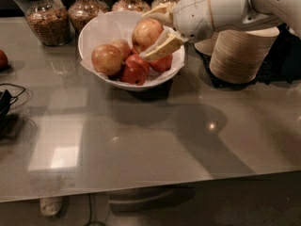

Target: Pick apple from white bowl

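Note:
The white bowl with a crinkled paper liner stands at the back of the grey table. My gripper reaches in from the right and is shut on the pale yellow-orange apple, one finger behind it and one in front, holding it just above the other fruit. Another yellowish, browner apple lies at the bowl's left. Smaller deep-red apples lie in the bowl's middle and right.
Stacks of beige disposable bowls stand right of the white bowl, under my arm. Glass jars of grains line the back edge. A red apple lies at the far left, and black cables lie at the left.

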Robot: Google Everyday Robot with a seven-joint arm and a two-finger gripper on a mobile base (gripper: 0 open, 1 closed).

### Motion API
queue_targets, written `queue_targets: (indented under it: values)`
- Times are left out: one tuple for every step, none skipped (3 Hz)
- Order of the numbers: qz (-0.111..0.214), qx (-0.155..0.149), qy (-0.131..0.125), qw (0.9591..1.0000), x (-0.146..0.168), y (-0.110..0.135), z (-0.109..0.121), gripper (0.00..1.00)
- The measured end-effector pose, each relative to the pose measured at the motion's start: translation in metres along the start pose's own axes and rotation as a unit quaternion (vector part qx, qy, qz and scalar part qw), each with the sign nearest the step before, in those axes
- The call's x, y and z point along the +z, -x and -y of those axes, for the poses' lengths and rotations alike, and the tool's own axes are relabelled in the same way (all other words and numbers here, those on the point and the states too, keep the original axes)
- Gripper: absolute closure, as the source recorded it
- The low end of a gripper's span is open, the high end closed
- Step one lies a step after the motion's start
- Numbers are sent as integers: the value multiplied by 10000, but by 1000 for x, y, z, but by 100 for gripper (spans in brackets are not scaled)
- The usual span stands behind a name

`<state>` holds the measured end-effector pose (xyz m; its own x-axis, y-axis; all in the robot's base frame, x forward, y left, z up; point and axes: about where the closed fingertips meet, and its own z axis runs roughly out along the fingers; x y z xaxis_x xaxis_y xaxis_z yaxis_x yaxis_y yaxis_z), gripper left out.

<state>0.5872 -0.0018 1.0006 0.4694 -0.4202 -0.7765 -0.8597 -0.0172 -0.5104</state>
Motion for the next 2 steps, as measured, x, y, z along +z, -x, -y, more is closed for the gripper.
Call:
queue_targets:
  values:
    - [120,321,-237,9991,-26,26,-52,100]
    - [120,321,-237,9991,-26,26,-52,100]
